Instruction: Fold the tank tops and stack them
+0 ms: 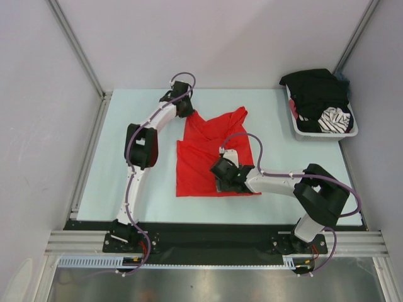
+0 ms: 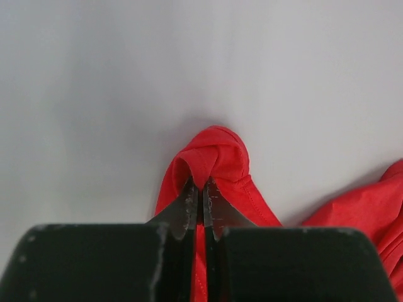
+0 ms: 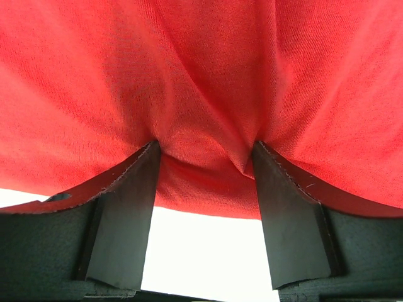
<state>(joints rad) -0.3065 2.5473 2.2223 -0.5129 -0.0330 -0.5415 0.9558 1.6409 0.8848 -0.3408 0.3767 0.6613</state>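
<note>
The red tank top (image 1: 208, 157) lay spread on the pale desk (image 1: 126, 182), roughly mid-desk, its lower part flat and squared and its far part rumpled, with a strap end reaching toward the far left. The left arm (image 1: 141, 145) stretched out to that far-left end. In the left wrist view the left jaws were pressed together on a small rolled loop of the red fabric (image 2: 211, 160), pinching it just above the desk surface.

The right arm (image 1: 277, 182) reached across from the right to the near right part of the same garment. The right jaws stood spread, their tips set against the red cloth (image 3: 201, 75), which puckered into a soft ridge between them. They were not clamped on it.

The black tank top (image 1: 315, 88) was heaped in the white basket (image 1: 324, 134) at the far right corner of the desk, spilling over its far rim, beside a striped black-and-white cloth (image 1: 334, 119).
</note>
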